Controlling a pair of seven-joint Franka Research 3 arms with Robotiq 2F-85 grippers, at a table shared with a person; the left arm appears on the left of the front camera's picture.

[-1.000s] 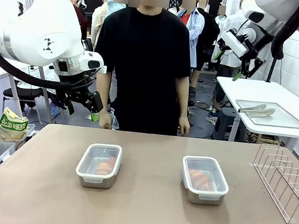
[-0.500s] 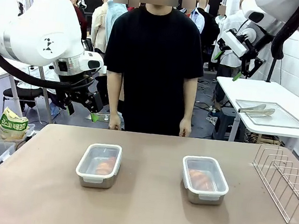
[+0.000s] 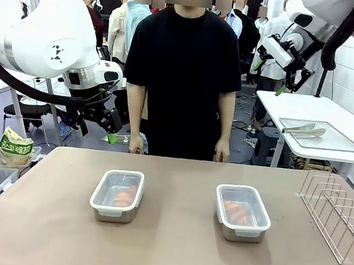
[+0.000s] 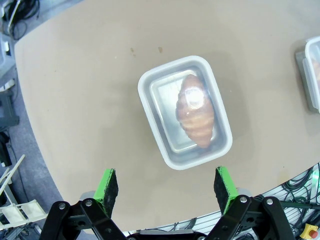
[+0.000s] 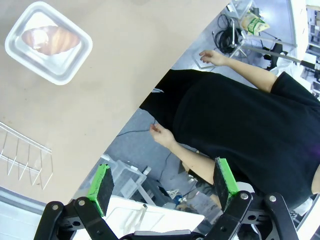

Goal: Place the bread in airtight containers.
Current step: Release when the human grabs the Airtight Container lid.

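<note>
Centrally, a brown table (image 3: 169, 248) stretches toward a person in a black T-shirt (image 3: 183, 75) standing at its far edge, arms hanging at the sides. Raised above the table's left corner, the left gripper (image 4: 165, 186) hangs empty with its green pads spread wide; high at the upper right, the right gripper (image 5: 162, 186) is likewise spread wide and holds nothing. A wire rack (image 3: 340, 214) stands at the table's right edge. Well apart on the tabletop sit two lidded steel tins, the left tin (image 3: 117, 194) and the right tin (image 3: 242, 212), each with a clear lid closed over it. Inside each lies one golden-brown roll, the left roll (image 4: 196, 110) and the right roll (image 5: 50, 39).
</note>
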